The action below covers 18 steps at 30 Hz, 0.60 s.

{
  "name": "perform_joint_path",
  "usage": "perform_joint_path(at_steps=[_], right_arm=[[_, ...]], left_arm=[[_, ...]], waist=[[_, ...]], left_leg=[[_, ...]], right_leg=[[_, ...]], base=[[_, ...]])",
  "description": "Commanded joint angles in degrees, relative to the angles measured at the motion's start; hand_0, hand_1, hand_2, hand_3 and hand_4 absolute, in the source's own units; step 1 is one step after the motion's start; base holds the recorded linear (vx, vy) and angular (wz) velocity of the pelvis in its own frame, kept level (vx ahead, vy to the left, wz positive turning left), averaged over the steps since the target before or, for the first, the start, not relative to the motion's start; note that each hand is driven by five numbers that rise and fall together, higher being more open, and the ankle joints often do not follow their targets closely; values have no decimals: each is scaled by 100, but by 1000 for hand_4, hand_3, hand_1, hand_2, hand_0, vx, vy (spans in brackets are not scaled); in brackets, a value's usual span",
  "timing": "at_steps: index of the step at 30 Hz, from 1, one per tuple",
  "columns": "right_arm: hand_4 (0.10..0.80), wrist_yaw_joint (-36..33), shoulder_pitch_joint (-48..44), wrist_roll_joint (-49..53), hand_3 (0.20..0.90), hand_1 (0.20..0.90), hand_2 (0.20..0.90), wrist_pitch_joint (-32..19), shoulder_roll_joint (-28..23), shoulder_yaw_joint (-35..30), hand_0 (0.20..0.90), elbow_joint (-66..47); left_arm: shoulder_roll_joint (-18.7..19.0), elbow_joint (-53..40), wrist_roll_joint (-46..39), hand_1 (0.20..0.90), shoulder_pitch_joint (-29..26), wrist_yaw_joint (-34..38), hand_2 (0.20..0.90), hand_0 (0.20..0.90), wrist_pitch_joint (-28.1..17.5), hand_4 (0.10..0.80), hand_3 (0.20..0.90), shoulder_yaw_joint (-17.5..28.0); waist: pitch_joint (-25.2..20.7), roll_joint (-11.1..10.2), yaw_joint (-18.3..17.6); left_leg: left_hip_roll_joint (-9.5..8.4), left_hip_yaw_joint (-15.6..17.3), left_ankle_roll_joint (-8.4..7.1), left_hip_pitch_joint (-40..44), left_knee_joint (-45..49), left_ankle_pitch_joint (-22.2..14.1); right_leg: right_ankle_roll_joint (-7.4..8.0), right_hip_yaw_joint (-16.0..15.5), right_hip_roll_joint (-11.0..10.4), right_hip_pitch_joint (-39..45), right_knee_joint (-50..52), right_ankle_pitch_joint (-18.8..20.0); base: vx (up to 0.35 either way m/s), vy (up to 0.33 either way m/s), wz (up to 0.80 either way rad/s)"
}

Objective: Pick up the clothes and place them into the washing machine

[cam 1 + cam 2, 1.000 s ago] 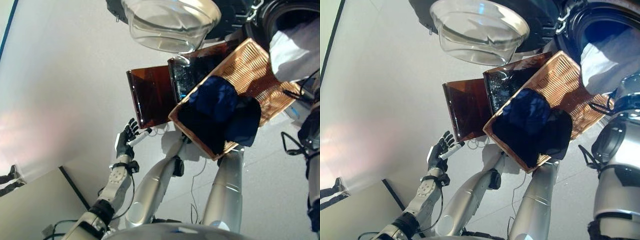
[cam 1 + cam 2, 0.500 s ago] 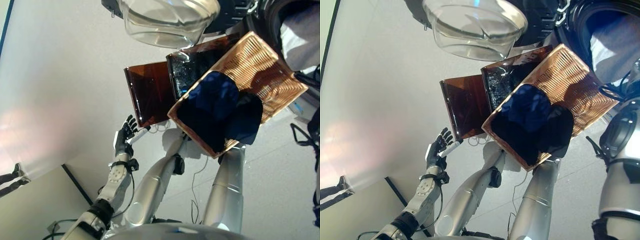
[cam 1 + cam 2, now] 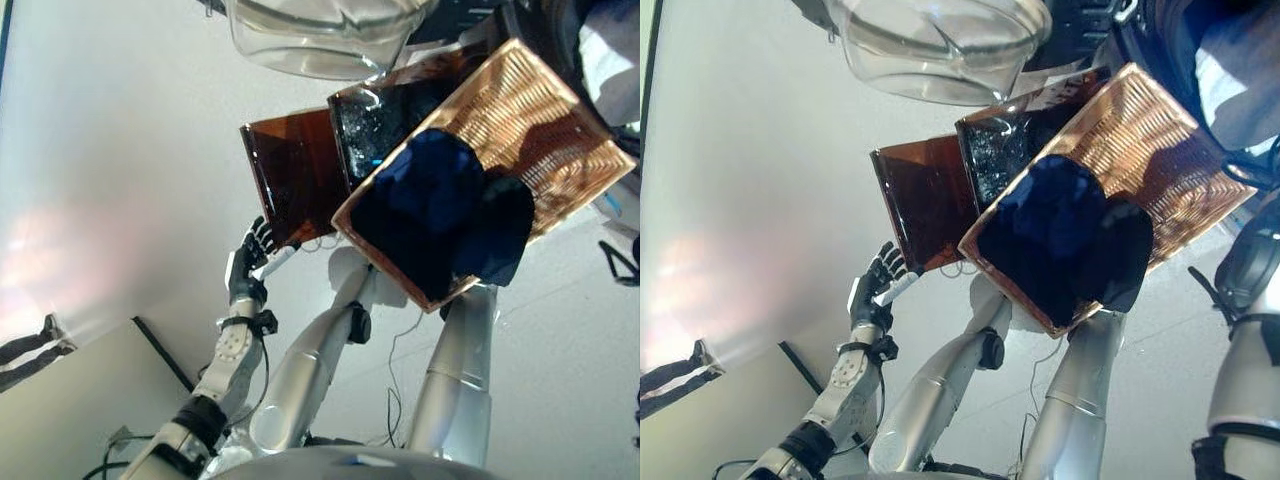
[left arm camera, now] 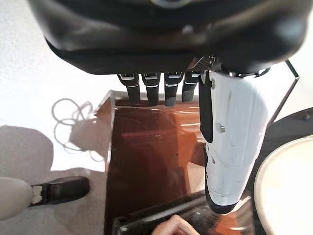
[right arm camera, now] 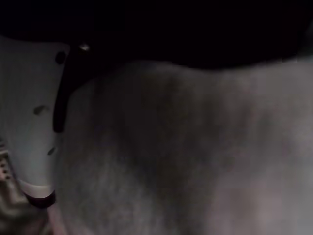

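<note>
Here, dark navy clothes (image 3: 440,215) lie in part of the woven wicker basket (image 3: 545,120).
Left hand (image 3: 248,262) beside basket, fingers relaxed; right hand (image 5: 29,132) against pale cloth (image 5: 195,147), grip unclear.

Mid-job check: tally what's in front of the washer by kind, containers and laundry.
Wicker basket: 1
Brown bins: 2
Dark blue clothes heap, in the basket: 1
Pale garment at the drum: 1
Total: 5
</note>
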Motion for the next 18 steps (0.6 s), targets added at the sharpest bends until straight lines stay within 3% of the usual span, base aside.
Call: perform_joint_path(at_steps=[1,11,18], right_arm=[[300,160,-777,-555,200,200,200,-465,-1115,1430,200,-691],[300,-6,-887,-696,200,200,200,-539,-1100,1497,200,-808],[300,-88,-1246,-619,200,200,200,-753,-1457,1703,200,-696]], left_arm=[[225,-341,-54,900,303,192,900,900,-341,800,900,268],[228,-507,-89,900,267,187,900,900,-365,800,900,183],[266,-499,-72,900,334,145,900,900,-345,800,900,126]], waist=[[312,622,-156],[378,592,-152],[286,537,-181]], left_leg=[[747,107,-708,-234,673,-442],[879,162,-765,-387,570,-353],[868,123,-763,-362,552,-361]], right_leg=[[-584,-111,346,212,-102,-251],[-625,-43,553,-185,248,-441],[-629,-53,591,-241,422,-511]], base=[[7,-67,2],[12,-74,-1],[18,-12,-2]])
